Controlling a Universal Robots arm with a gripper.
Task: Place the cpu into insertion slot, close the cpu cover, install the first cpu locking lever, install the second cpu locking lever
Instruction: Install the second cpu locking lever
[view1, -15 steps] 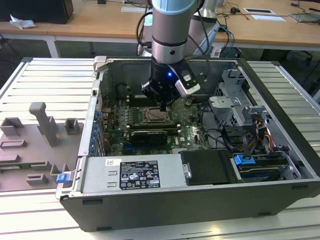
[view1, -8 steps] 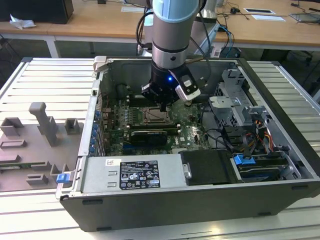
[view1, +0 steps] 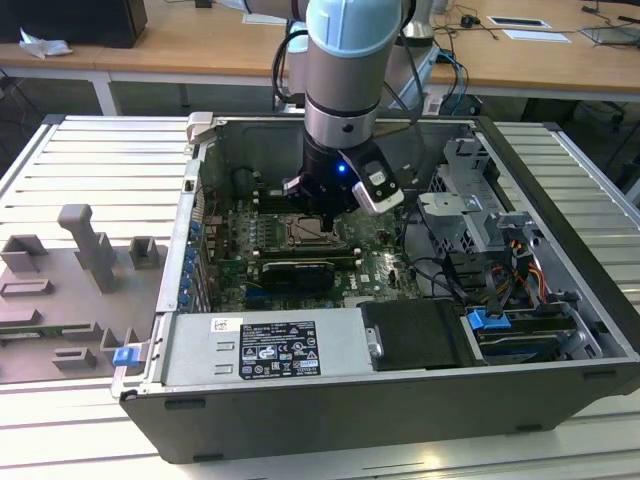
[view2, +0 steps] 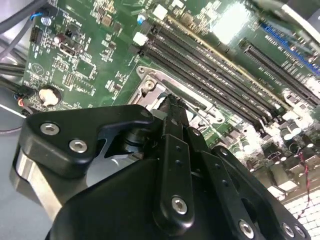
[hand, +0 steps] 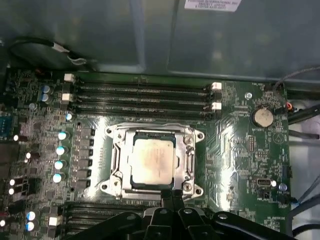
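Under closed cpu cover (hand: 118, 150), cpu (hand: 152, 160) flat.

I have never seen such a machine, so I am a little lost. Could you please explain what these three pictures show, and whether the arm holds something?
A robot arm reaches down into an open computer case. The exterior view is from a camera standing off the arm. The two wrist views are from cameras riding on the arm, looking past its black claw at the green motherboard. In the first wrist view, the cpu lies in its socket with the cpu cover closed around it. The claw tips sit together at the socket's edge, holding nothing visible.
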